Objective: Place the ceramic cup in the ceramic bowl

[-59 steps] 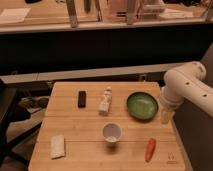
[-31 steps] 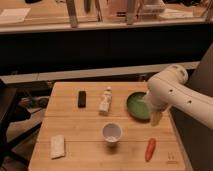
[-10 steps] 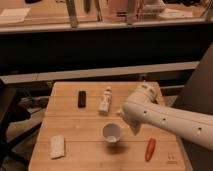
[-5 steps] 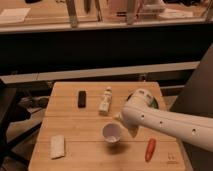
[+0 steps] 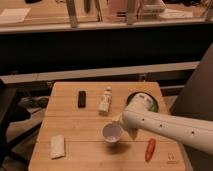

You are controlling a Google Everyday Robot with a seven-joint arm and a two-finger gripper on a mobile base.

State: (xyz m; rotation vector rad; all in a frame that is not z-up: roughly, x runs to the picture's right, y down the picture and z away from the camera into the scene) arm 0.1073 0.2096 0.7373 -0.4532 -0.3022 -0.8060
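The ceramic cup [image 5: 112, 133], small, white and round, stands upright near the middle front of the wooden table [image 5: 75, 125]. The ceramic bowl [image 5: 153, 104], green with a dark rim, sits at the table's back right and is mostly hidden behind my white arm [image 5: 165, 127]. The arm reaches in from the right across the bowl. My gripper [image 5: 121, 122] is at the arm's left end, just above and right of the cup's rim, very close to it.
A white bottle-shaped figure [image 5: 105, 100] stands behind the cup. A small black object [image 5: 82, 98] lies at back left, a white packet [image 5: 58, 146] at front left, and an orange carrot [image 5: 149, 149] at front right. A dark counter runs behind the table.
My arm has swung from the table's right side leftward and down, covering most of the bowl and bringing the gripper up against the cup. The cup and other objects have not moved.
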